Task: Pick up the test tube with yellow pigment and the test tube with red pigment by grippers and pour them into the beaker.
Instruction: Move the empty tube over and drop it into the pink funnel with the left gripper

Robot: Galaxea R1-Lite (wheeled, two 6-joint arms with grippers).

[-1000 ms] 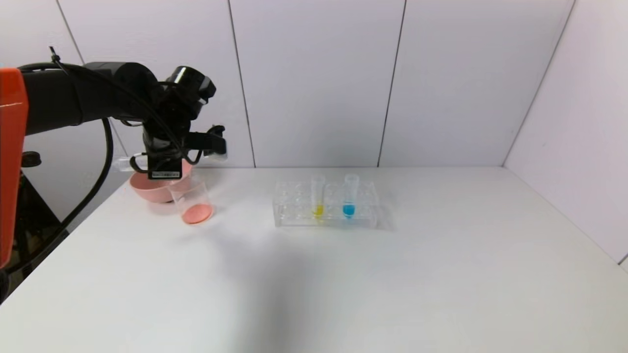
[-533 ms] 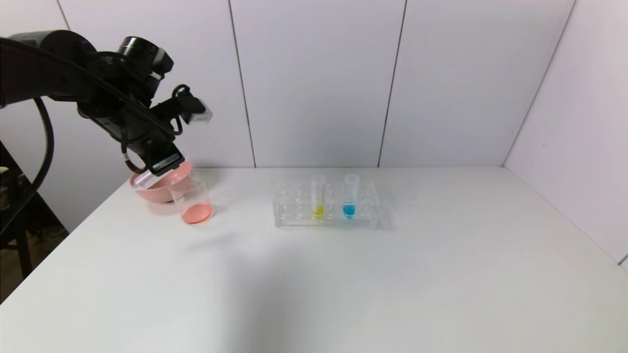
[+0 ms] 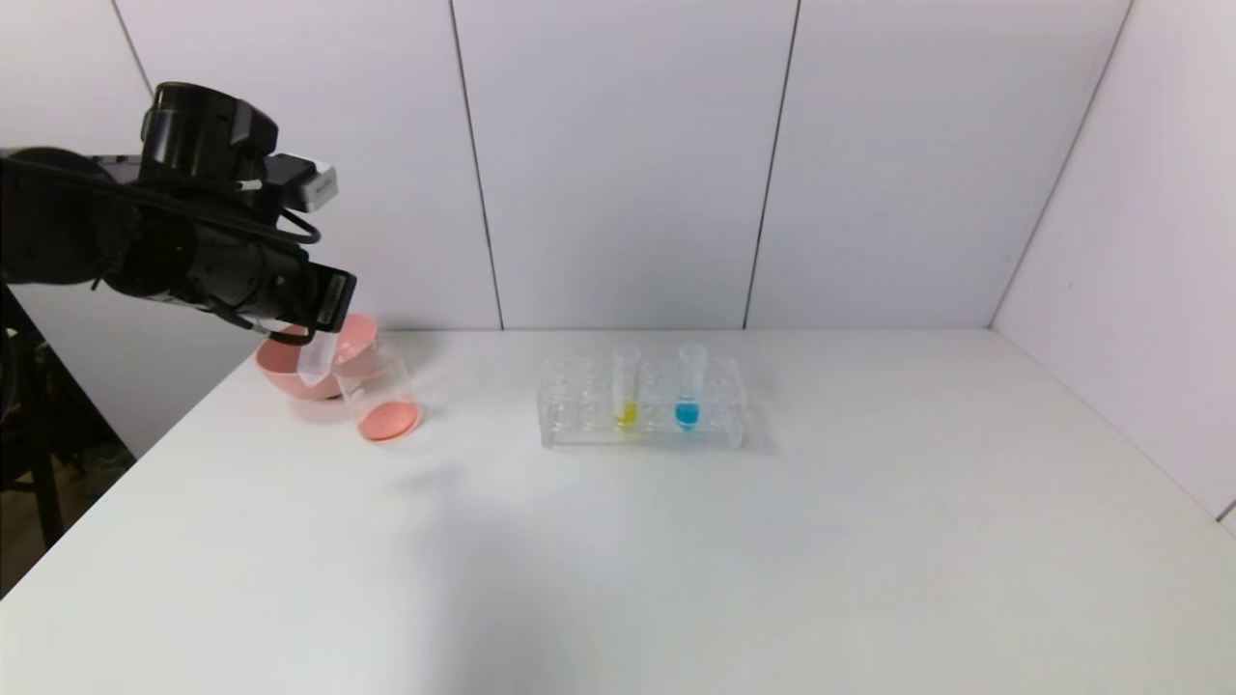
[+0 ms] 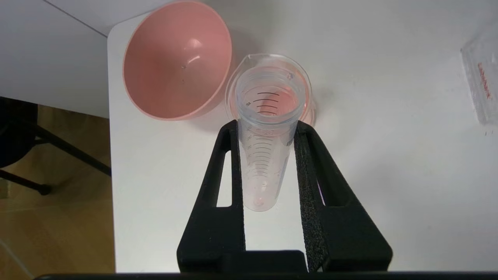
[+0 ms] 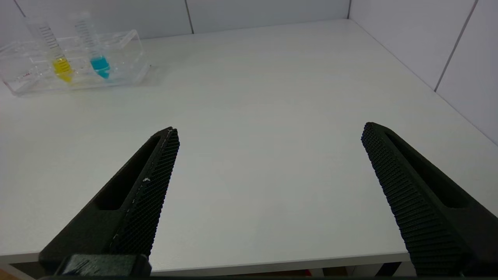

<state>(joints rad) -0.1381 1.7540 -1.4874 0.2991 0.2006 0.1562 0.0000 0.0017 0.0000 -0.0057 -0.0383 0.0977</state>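
L gripper [image 3: 311, 319] sits at approx 10 o'clock of the table [image 3: 618, 541], above the far-L corner, jaws clamped on the test tube with red pigment [image 4: 264, 155]. Tube is held mouth-up; in wrist view its open mouth is over the beaker [image 3: 379, 394], and only a faint pink trace shows at the rounded bottom, rest of tube looks clear. In head view the tube [image 3: 317, 355] hangs below the gripper, bottom at about the beaker rim level, overlapping the pink bowl [image 3: 290, 372] behind it; can't tell if it touches the beaker rim.

Beaker stands upright w/ a layer of red-orange liquid at the bottom. Pink bowl is just beside it at the beaker's 10 o'clock, nearly touching, right at the table corner; bowl inside looks dry in wrist view [image 4: 177, 60].

Clear tube rack [image 3: 642, 405] is at approx 12 o'clock of the table centre, well apart from the beaker, at its 3 o'clock. Test tube with yellow pigment [image 3: 626, 388] stands upright in the rack, yellow liquid at the bottom. Blue-liquid tube [image 3: 688, 386] stands upright just beside it at its 3 o'clock, same row.

R gripper [image 5: 268, 136] is out of the head view; its own cam shows jaws wide apart, nothing between them, low over the near edge of the table, w/ rack far off toward 10 o'clock
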